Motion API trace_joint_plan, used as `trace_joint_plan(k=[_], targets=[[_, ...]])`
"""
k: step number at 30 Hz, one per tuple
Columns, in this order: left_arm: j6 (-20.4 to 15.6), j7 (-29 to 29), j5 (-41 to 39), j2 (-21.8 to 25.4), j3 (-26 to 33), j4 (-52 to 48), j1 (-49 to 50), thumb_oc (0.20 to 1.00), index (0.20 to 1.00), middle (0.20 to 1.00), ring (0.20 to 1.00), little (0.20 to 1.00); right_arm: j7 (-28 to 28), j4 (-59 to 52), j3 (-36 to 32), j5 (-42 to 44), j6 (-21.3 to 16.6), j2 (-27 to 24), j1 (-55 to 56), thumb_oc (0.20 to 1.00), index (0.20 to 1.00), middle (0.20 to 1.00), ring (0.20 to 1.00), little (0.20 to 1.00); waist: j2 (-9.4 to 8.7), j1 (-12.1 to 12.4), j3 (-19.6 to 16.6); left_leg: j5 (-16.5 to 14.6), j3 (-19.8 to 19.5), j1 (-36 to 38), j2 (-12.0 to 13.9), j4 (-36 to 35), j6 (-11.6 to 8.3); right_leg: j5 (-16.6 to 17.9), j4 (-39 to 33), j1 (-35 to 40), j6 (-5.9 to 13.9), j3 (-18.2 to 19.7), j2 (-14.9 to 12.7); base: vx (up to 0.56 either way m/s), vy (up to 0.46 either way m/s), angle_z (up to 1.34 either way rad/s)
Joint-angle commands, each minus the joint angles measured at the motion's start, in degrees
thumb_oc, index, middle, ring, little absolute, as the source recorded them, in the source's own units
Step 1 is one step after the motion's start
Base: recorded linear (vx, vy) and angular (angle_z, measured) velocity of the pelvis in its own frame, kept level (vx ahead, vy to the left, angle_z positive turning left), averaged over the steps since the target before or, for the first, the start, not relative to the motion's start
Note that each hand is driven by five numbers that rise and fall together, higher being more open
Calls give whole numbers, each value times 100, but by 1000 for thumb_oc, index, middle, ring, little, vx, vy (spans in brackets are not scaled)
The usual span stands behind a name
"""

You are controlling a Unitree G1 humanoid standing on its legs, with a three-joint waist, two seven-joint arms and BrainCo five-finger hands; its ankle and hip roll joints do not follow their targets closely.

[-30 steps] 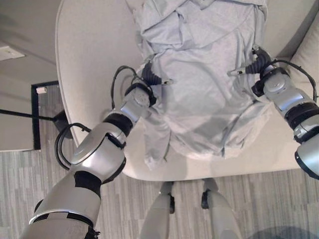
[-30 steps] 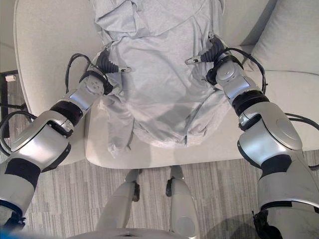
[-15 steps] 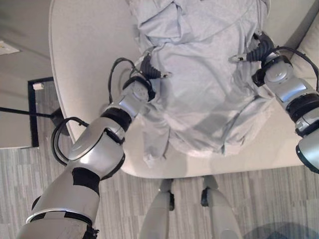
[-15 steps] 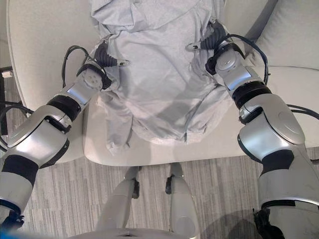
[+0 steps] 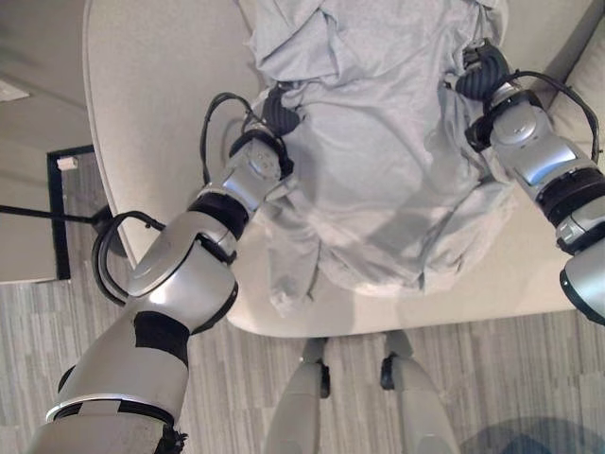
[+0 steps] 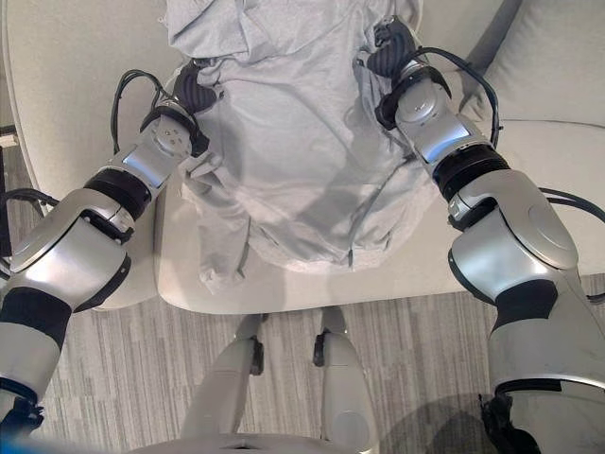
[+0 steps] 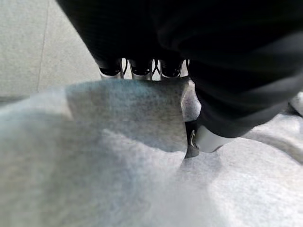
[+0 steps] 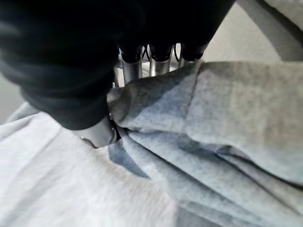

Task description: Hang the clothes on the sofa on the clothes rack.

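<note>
A light grey hooded garment (image 5: 378,161) lies spread on the cream sofa (image 5: 161,85), its hem and one sleeve lying on the seat near the front edge. My left hand (image 5: 277,109) is at its left shoulder and my right hand (image 5: 480,68) at its right shoulder. In the left wrist view the fingers (image 7: 142,71) run under a fold of the cloth (image 7: 118,156) and the thumb (image 7: 206,139) presses onto it. In the right wrist view the fingers (image 8: 142,66) and thumb (image 8: 97,135) likewise pinch a fold of the cloth (image 8: 213,118). Both hands are shut on the garment.
A pale cushion (image 6: 558,66) leans at the sofa's right end. Left of the sofa a black stand base (image 5: 57,218) sits on the grey striped floor (image 5: 492,378), which runs along the sofa's front.
Both hands have slid farther up the garment's shoulders. Their thumbs, earlier sticking out over the cloth, have closed down onto it.
</note>
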Motion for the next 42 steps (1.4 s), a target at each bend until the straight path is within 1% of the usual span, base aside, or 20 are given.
trace_joint_plan(k=[1, 6, 11, 12, 13, 16, 17, 18, 20, 21, 23, 28, 29, 30, 31, 33, 34, 36, 38, 42], targets=[[-233, 168, -145, 282, -105, -86, -446, 200, 200, 200, 200, 200, -214, -118, -291, 98, -389, -227, -341, 200, 200, 200, 200, 200, 46, -16, 75, 378, 12, 230, 74, -335, -531, -295, 65, 115, 829, 368, 84, 0, 0, 0], [-283, 335, -89, 513, -11, -350, -451, 200, 200, 200, 200, 200, -349, -550, -611, 52, -507, -363, -38, 200, 200, 200, 200, 200, 49, 4, 68, 349, 19, 309, 74, -335, -525, -324, 65, 218, 837, 368, 76, -3, 6, 0], [-382, 567, -9, 838, 244, -1053, -285, 200, 200, 200, 200, 200, -676, -1475, -1295, -139, -700, -488, 520, 200, 200, 200, 200, 200, 62, 9, 46, 288, 30, 426, 93, -335, -506, -378, 65, 366, 848, 362, 62, 0, 0, 0], [-376, 571, -5, 839, 239, -1067, -272, 200, 200, 200, 200, 200, -685, -1503, -1317, -152, -688, -491, 551, 200, 200, 200, 200, 200, 55, 12, 46, 286, 30, 436, 93, -335, -506, -380, 65, 377, 848, 361, 62, 4, 11, -4], [-458, 699, -44, 977, 471, -1485, -134, 200, 200, 200, 200, 200, -815, -1939, -1690, -257, -805, -519, 855, 200, 200, 200, 200, 200, 74, 12, 18, 253, 38, 512, 108, -335, -502, -414, 65, 460, 850, 364, 57, 10, 9, -3], [-532, 839, 19, 1169, 723, -1989, 85, 200, 200, 200, 200, 200, -894, -2498, -2202, -377, -931, -487, 1309, 200, 200, 200, 200, 200, 68, 16, -40, 194, 53, 655, 137, -335, -493, -477, 65, 627, 849, 353, 49, 0, 0, 0], [-523, 841, 25, 1174, 722, -2011, 105, 200, 200, 200, 200, 200, -897, -2526, -2223, -388, -922, -487, 1344, 200, 200, 200, 200, 200, 61, 18, -40, 191, 52, 668, 138, -335, -493, -481, 65, 640, 848, 352, 49, 0, 0, 0], [-578, 939, 82, 1349, 919, -2395, 241, 200, 200, 200, 200, 200, -887, -2887, -2530, -416, -1017, -450, 1643, 200, 200, 200, 200, 200, 51, 26, -89, 150, 53, 768, 166, -335, -489, -523, 65, 752, 850, 347, 49, 0, 0, 0], [-580, 967, 134, 1425, 1012, -2622, 347, 200, 200, 200, 200, 200, -866, -3125, -2706, -454, -1045, -429, 1837, 200, 200, 200, 200, 200, 28, 23, -124, 121, 65, 842, 185, -335, -488, -555, 65, 834, 850, 341, 49, 25, -10, 2], [-610, 1018, 196, 1608, 1250, -3037, 576, 200, 200, 200, 200, 200, -832, -3550, -3058, -546, -1105, -380, 2198, 200, 200, 200, 200, 200, 2, 9, -215, 57, 82, 987, 232, -335, -490, -620, 65, 984, 851, 317, 42, 52, -18, 4], [-634, 1061, 284, 1765, 1455, -3329, 790, 200, 200, 200, 200, 200, -743, -3860, -3309, -569, -1191, -296, 2429, 200, 200, 200, 200, 200, -33, 12, -322, -6, 100, 1122, 286, -335, -495, -684, 65, 1120, 847, 297, 35, 68, -27, 4], [-627, 1043, 461, 2058, 1909, -3989, 1324, 200, 200, 200, 200, 200, -556, -4370, -3568, -716, -1192, -187, 2761, 200, 200, 200, 200, 200, -137, 38, -595, -139, 174, 1467, 401, -335, -490, -841, 65, 1469, 829, 227, 24, 78, -34, 2], [-620, 1027, 574, 2143, 2164, -4246, 1632, 200, 200, 200, 200, 200, -480, -4583, -3710, -791, -1184, -156, 2892, 200, 200, 200, 200, 200, -201, 54, -746, -199, 200, 1634, 454, -335, -482, -910, 65, 1631, 810, 189, 39, 108, -43, 5], [-595, 1022, 591, 2151, 2212, -4309, 1717, 200, 200, 200, 200, 200, -477, -4619, -3706, -800, -1168, -146, 2933, 200, 200, 200, 200, 200, -194, 42, -743, -210, 200, 1672, 457, -335, -484, -922, 65, 1670, 809, 188, 41, 138, -77, 7], [-590, 987, 711, 2221, 2512, -4474, 2097, 200, 200, 200, 200, 200, -393, -4818, -3834, -916, -1161, -75, 3080, 200, 200, 200, 200, 200, -268, 76, -924, -280, 239, 1871, 528, -335, -497, -1004, 65, 1884, 787, 141, 69, 110, -65, 7], [-580, 970, 755, 2243, 2672, -4597, 2282, 200, 200, 200, 200, 200, -345, -4901, -3870, -952, -1131, -61, 3175, 200, 200, 200, 200, 200, -296, 82, -1002, -313, 248, 1951, 549, -335, -497, -1035, 65, 1976, 777, 128, 82, 113, -79, 5], [-572, 925, 882, 2365, 3127, -4997, 2855, 200, 200, 200, 200, 200, -180, -5168, -4042, -1025, -1101, 22, 3435, 200, 200, 200, 200, 200, -408, 168, -1203, -410, 235, 2194, 642, -335, -501, -1135, 65, 2237, 743, 67, 142, 105, -85, 8], [-561, 907, 941, 2357, 3492, -5260, 3300, 200, 200, 200, 200, 200, -90, -5200, -4078, -1033, -1070, 28, 3581, 200, 200, 200, 200, 200, -459, 199, -1289, -482, 232, 2357, 673, -335, -496, -1203, 65, 2430, 733, 19, 152, 83, -50, 11], [-565, 906, 991, 2336, 3719, -5430, 3576, 200, 200, 200, 200, 200, -3, -5243, -4056, -1033, -1040, -43, 3639, 200, 200, 200, 200, 200, -513, 245, -1330, -498, 194, 2459, 716, -335, -518, -1249, 65, 2578, 722, -7, 175, 47, 0, 8], [-576, 914, 1087, 2481, 4007, -5543, 3878, 200, 200, 200, 200, 200, 15, -5199, -4018, -1073, -1029, -90, 3557, 200, 200, 200, 200, 200, -637, 449, -1370, -446, 208, 2614, 907, -335, -621, -1212, 65, 2791, 724, -125, 216, 15, 30, 18]])
